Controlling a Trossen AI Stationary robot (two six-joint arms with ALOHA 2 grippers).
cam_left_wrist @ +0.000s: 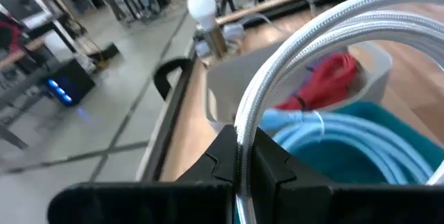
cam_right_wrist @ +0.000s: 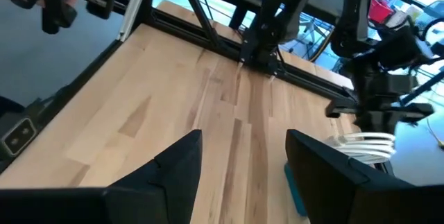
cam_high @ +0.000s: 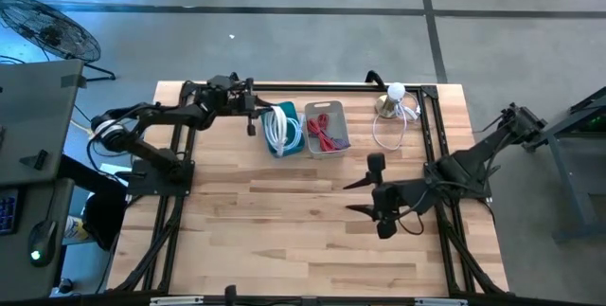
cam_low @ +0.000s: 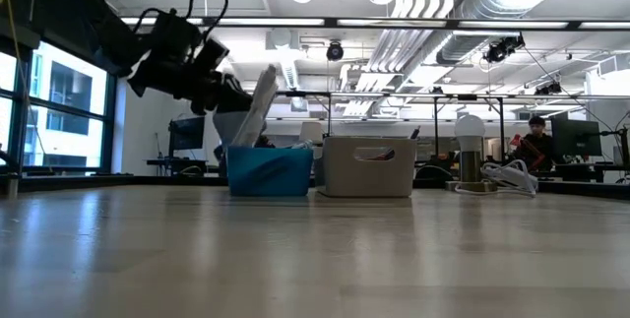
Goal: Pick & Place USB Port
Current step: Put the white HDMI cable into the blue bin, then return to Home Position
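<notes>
1 white braided cable (cam_left_wrist: 305, 37) pinched in left gripper (cam_left_wrist: 243, 165) above blue bin (cam_high: 286, 147) at bench's far edge | light, limp, slippery: grip near plug | right gripper (cam_high: 365, 195) half-open, empty, mid-bench

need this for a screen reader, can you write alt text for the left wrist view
The left gripper is shut on a white braided cable that loops up over a blue bin of pale blue cable. Behind it a grey bin holds red cable, with a white bulb lamp beyond.
</notes>
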